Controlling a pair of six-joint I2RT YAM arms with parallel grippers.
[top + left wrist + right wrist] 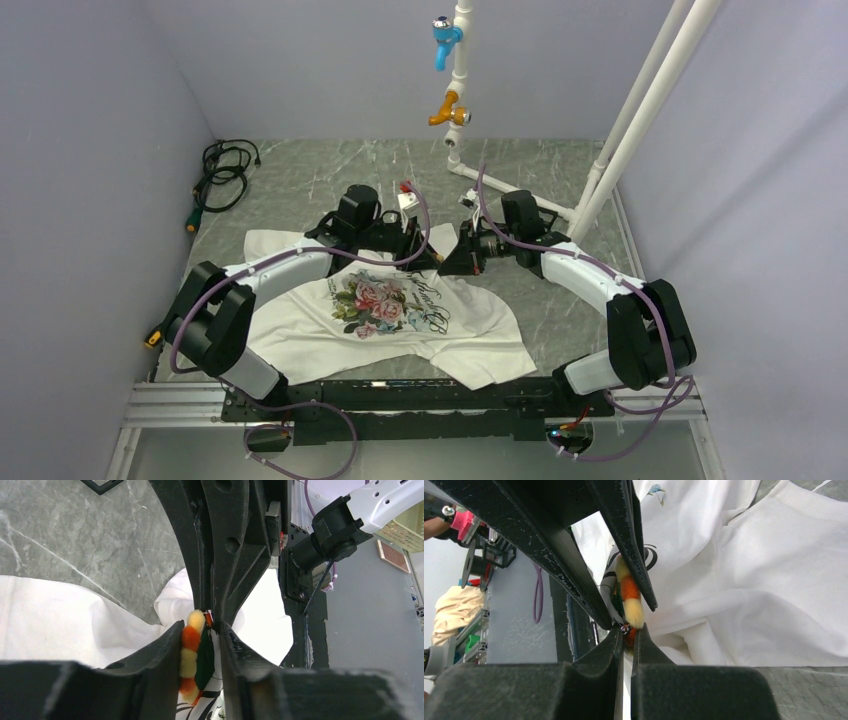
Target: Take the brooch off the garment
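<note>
The white T-shirt (300,325) lies on the table, its rose print (375,300) facing up. Both grippers meet above its upper right part. The orange-yellow fuzzy brooch (191,652) with a dark green backing sits on edge between my left gripper's (201,626) jaws, together with a fold of printed fabric. My right gripper (628,629) is shut on the brooch's (631,602) lower end, where a small pin head shows. In the top view the left gripper (425,258) and the right gripper (455,262) touch tip to tip and hide most of the brooch.
A coiled black cable (222,175) lies at the back left. A white pipe frame (640,110) with a blue tap (443,38) and an orange tap stands at the back right. A yellow-and-black tool (153,338) lies by the left arm's base.
</note>
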